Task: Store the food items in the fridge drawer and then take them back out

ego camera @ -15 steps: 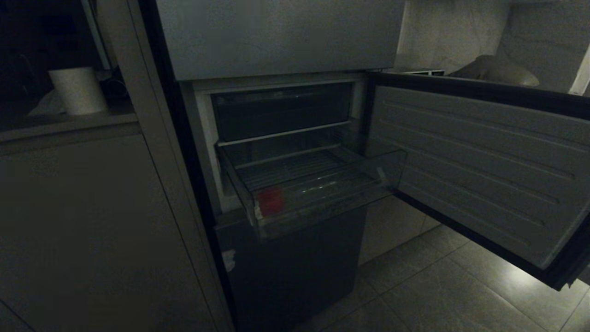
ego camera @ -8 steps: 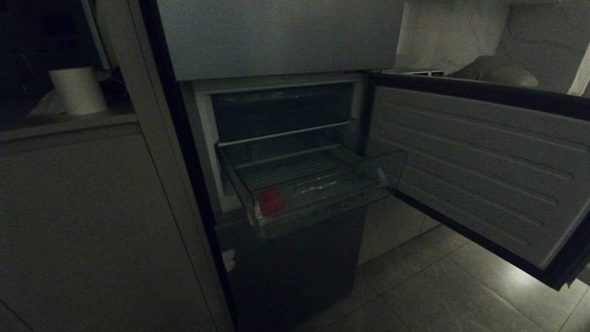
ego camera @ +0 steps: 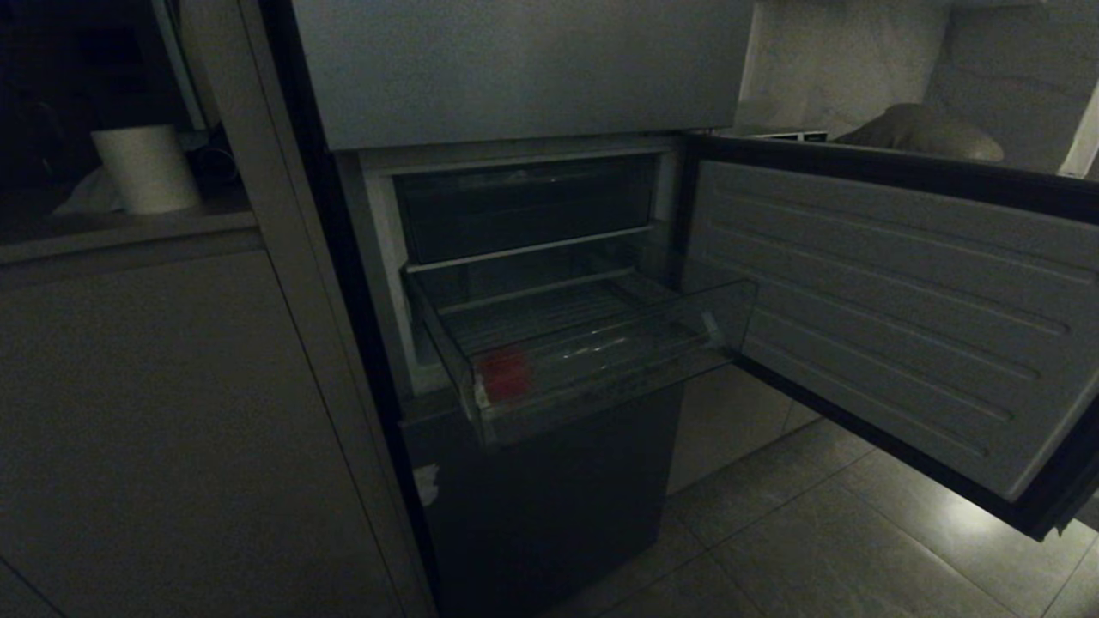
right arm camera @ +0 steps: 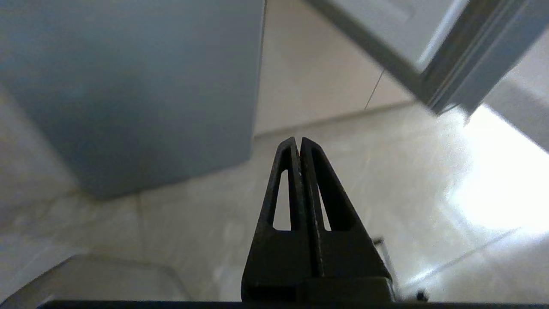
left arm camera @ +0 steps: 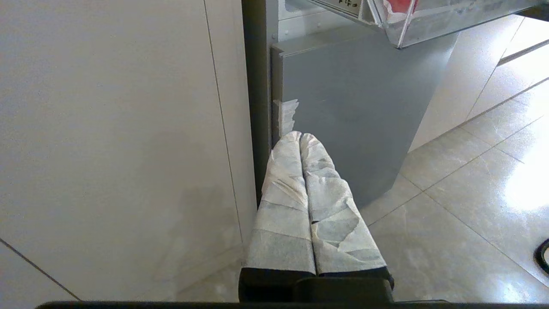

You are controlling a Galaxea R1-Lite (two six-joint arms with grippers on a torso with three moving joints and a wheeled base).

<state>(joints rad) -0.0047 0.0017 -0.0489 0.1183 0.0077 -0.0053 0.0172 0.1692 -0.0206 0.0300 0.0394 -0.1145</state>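
Nothing moves in the head view across the last second: the fridge drawer (ego camera: 592, 343) stands pulled out as before, its door (ego camera: 893, 318) swung wide on the right, and one red food item (ego camera: 504, 374) lies in the drawer's front left corner exactly where it was. Only one red piece can be made out; where the second is cannot be told. Neither arm shows in this view, then or now.

Left wrist view: the left gripper (left arm camera: 299, 136) has its wrapped fingers (left arm camera: 285, 171) pressed together, empty, pointing at the grey lower fridge front (left arm camera: 351, 107). The drawer's clear corner (left arm camera: 411, 25) sits well above and beyond the tips, a sliver of the red item (left arm camera: 399, 5) showing through it.

Right wrist view: the right gripper (right arm camera: 297, 139) is closed tight on nothing, low over the floor tiles (right arm camera: 364, 180), with the grey fridge front (right arm camera: 128, 86) off to one side and the door's edge (right arm camera: 450, 81) above on the other.

With both tools empty, low and well apart from the drawer, I judge the storing half done for at least this piece; taking it out calls for an arm to rise to the drawer's front corner.
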